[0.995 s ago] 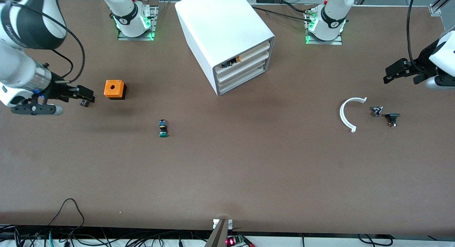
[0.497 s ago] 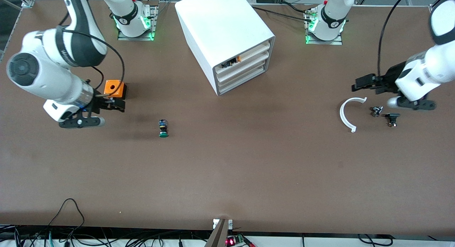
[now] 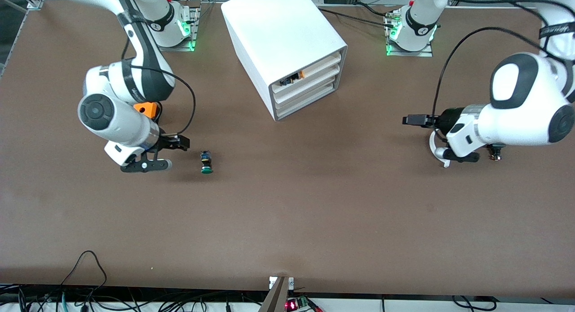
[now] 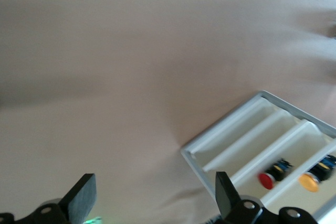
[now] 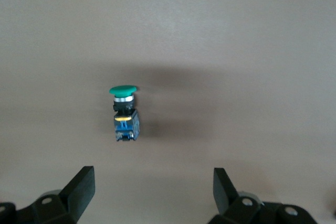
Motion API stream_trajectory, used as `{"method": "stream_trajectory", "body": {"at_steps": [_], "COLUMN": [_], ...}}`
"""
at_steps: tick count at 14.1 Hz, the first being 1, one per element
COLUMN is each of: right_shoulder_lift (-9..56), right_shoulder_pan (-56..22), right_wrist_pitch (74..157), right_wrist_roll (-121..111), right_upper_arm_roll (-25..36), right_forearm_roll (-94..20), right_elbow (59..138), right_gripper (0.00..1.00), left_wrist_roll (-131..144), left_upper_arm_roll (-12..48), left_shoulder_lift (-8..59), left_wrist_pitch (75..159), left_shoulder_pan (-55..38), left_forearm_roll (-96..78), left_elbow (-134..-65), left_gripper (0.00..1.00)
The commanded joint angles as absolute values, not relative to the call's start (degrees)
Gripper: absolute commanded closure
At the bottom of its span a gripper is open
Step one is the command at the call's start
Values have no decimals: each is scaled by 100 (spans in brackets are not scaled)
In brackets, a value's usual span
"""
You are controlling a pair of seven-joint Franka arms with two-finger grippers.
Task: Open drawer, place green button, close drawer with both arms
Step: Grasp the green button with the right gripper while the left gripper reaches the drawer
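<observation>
- The right end effector (image 3: 179, 143) hangs well above the surface (image 3: 287, 222) with its fingers spread wide and nothing between them. It's just beside the button (image 3: 206, 162), so my guess is it's lining up to grab it.
- The orange cube (image 3: 148, 108) sits right by that arm, farther from the front camera than the button and half hidden by the arm. It doesn't look like it blocks the reach.
- The button lies on its side out in the open, green cap toward the front camera, well apart from the cabinet (image 3: 287, 47). In the right wrist view (image 5: 125, 114) it sits straight ahead of the spread fingers (image 5: 79, 190).
- The drawer (image 3: 310, 101), the cabinet's lowest tier, looks pushed in, so opening it is not yet done.
- The left end effector (image 3: 411, 120) is also spread and empty, pointed at the cabinet's front, probably going for the drawer. Nothing sits between them.
- Under that arm there's a white curved piece (image 3: 435, 146) and a small black part (image 3: 495, 151). Looks like plain clutter, and the arm is passing above it.
</observation>
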State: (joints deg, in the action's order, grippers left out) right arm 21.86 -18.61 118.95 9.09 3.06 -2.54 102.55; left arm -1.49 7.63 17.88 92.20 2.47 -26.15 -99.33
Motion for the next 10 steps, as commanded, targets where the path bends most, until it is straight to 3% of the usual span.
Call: {"method": "stream_trajectory", "body": {"at_steps": [1,10], "right_shoulder_lift": [2504,3155], "right_shoulder_pan": [-2100,-2294], "right_wrist_pitch": [12198,12831], "right_wrist_roll": [853,826], "right_upper_arm_roll": [352,246], "right_forearm_roll": [-343,-220], "right_elbow": [10187,10248], "right_gripper": [0,0], "left_wrist_roll": [-526,-2933], "left_upper_arm_roll": [738,782], "left_shoulder_lift": [2100,2804], "left_wrist_pitch": [9167,10026], "left_shoulder_pan": [185,-535], "left_forearm_roll": [-3372,-5825], "left_elbow": [-10167,-11819], "left_gripper": [0,0]}}
